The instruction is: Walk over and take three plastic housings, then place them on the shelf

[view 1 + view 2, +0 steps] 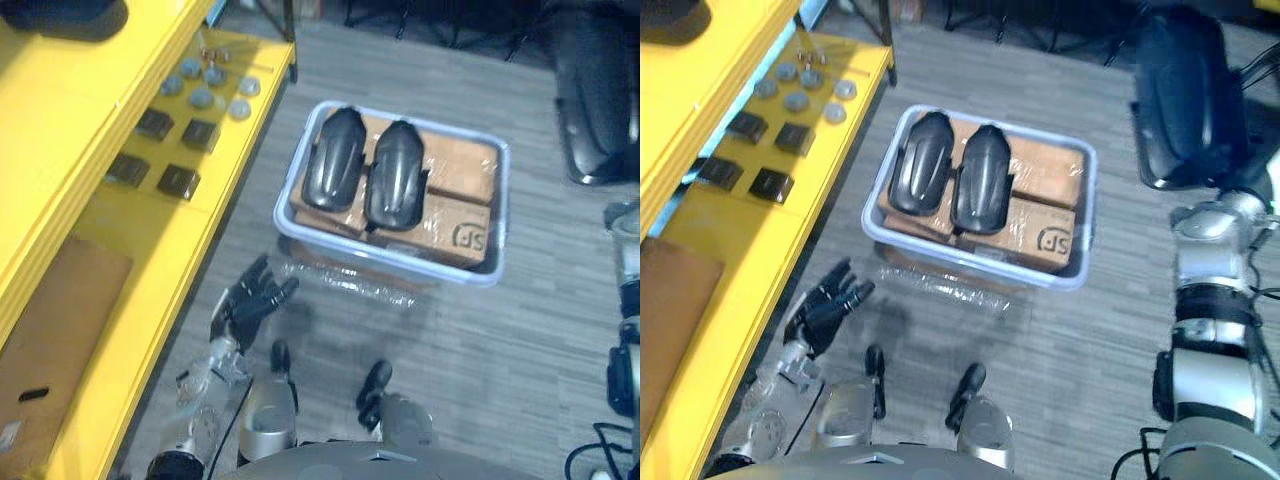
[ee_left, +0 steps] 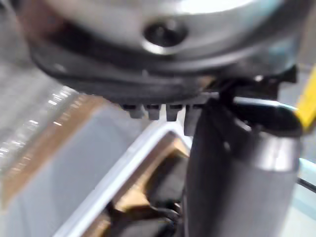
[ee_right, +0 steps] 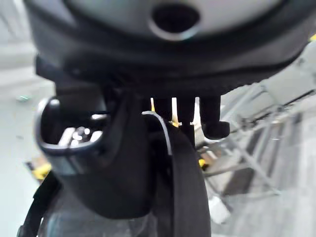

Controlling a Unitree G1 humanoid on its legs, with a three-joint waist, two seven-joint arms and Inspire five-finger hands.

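Ahead and to the right of the slack, empty left hand, inside the pale bin: two plastic housings side by side on cardboard boxes, long axes pointing away. Glossy black, domed, tapered shells. Sit nearer to that hand than to the right hand, itself raised and clenched round a third housing.

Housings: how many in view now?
3. Two housings lie side by side on the cardboard boxes in the bin; the third housing is held up in the right hand. More may be hidden under the boxes.
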